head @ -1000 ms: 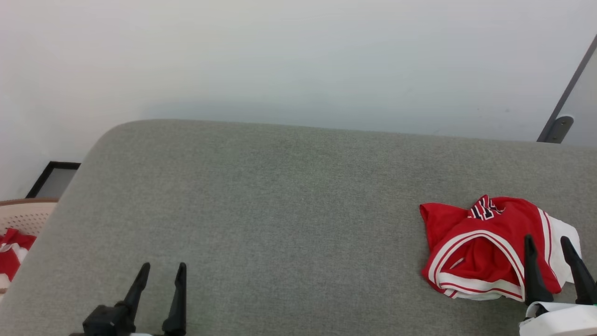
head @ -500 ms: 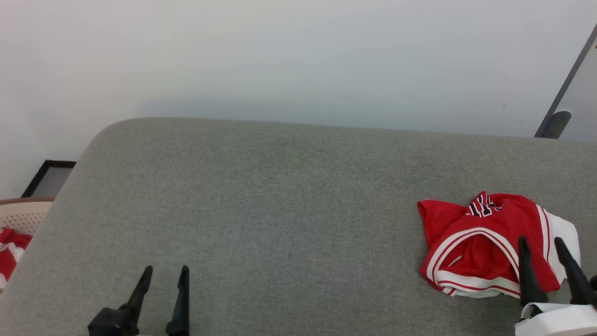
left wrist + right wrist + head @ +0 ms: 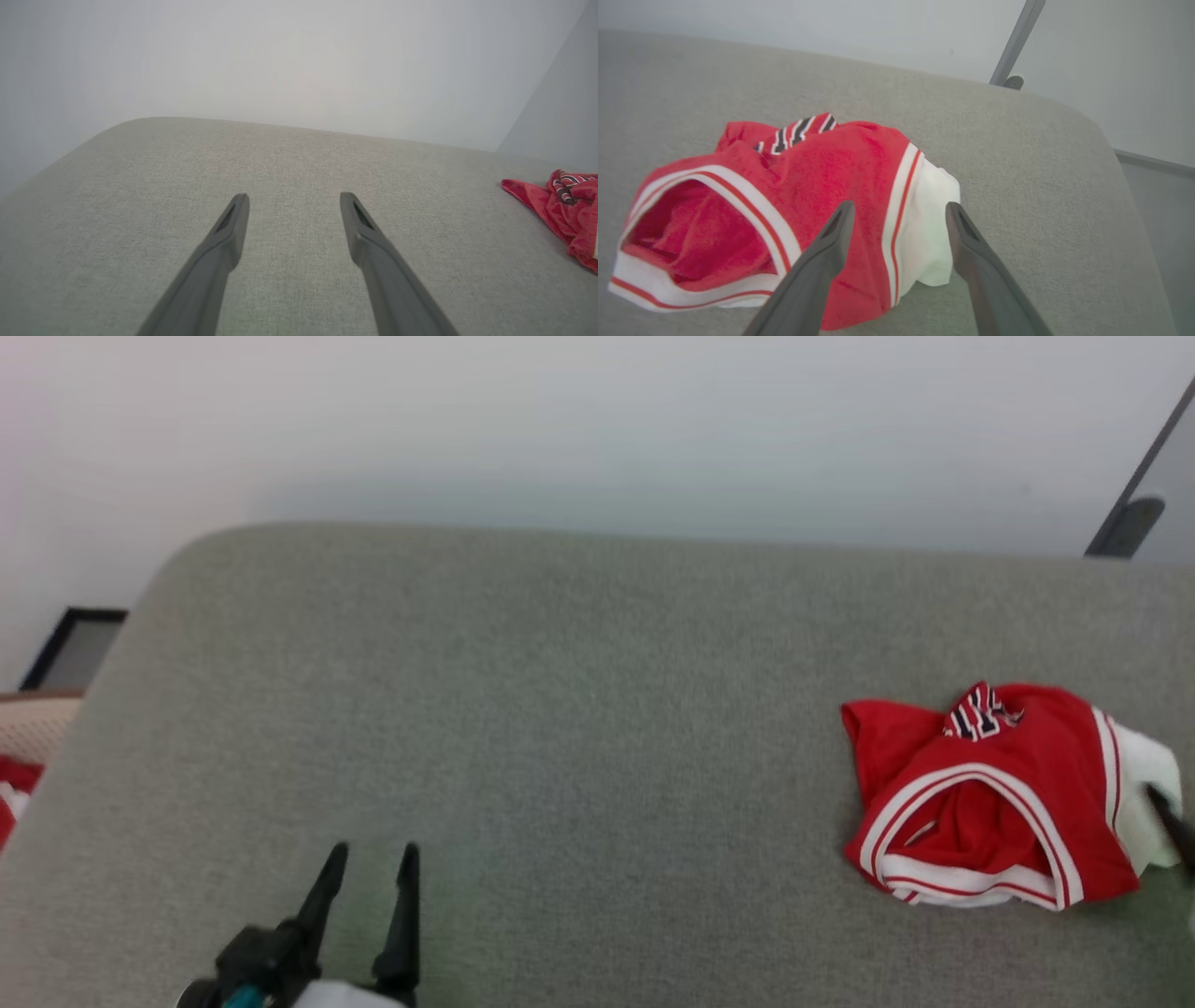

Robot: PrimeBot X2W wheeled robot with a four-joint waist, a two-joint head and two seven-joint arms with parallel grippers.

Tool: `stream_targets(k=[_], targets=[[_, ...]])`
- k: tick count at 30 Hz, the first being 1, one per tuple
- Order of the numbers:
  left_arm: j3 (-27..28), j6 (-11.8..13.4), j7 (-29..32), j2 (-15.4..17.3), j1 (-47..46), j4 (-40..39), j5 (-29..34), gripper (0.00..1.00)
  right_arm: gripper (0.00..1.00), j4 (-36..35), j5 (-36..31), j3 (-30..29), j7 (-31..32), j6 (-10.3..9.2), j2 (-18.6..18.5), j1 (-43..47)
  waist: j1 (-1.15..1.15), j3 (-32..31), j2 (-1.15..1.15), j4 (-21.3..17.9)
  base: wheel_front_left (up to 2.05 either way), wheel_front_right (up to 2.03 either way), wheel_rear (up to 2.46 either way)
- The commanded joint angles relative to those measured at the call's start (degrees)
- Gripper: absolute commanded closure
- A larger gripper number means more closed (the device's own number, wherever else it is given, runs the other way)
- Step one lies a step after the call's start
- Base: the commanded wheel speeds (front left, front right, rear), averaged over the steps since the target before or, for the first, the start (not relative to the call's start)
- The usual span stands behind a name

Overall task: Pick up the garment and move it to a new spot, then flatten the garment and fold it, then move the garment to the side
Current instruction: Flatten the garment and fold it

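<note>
The garment (image 3: 990,803) is a red jersey with white-and-red trim, lying crumpled on the right of the grey padded surface (image 3: 560,709). A white inner flap sticks out on its right side. In the right wrist view my right gripper (image 3: 900,205) is open just over the garment (image 3: 822,182), its fingers astride the striped trim and white flap. One dark right fingertip (image 3: 1169,810) shows at the head view's right edge. My left gripper (image 3: 375,849) is open and empty over bare fabric at the lower left. The left wrist view has the left gripper (image 3: 294,196) and the garment (image 3: 567,210) far right.
A pale perforated basket (image 3: 33,733) holding red cloth sits off the surface's left end, with a black-framed panel (image 3: 70,644) behind it. A grey metal post (image 3: 1134,513) stands at the back right. A white wall runs behind the surface's rounded back edge.
The head camera has shifted, so the whole picture has slid. My right gripper has moved right relative to the garment, almost leaving the head view. The garment lies as before.
</note>
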Motion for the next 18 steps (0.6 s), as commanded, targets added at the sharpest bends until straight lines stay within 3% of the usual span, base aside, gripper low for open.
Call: stream_targets(k=[1,4,8,18], targets=[[-0.5,-0.1,0.0,-0.2,-1.5,0.0,-0.1,0.0,0.0,0.9,2.9,0.2,3.4,-0.08,-1.8,-1.2,0.0,4.0,0.0,-0.6,0.0,0.0,0.0],[-1.6,-0.1,0.0,-0.3,-3.7,0.4,-0.1,0.0,0.0,2.7,8.0,1.3,10.4,-0.08,-5.9,-3.9,0.0,6.9,0.0,-0.4,0.0,0.0,0.0],[-2.8,-0.1,0.0,-0.2,-6.7,0.7,-0.1,0.0,0.0,5.4,12.2,4.5,16.0,-0.08,-8.7,-6.9,0.0,10.1,0.0,-0.1,0.0,0.0,0.0],[-4.5,-0.1,0.0,-0.5,-10.0,1.5,-0.4,0.0,0.0,11.8,13.6,10.4,16.0,-0.08,-9.3,-15.1,0.0,14.2,0.0,0.2,0.0,0.0,0.0]])
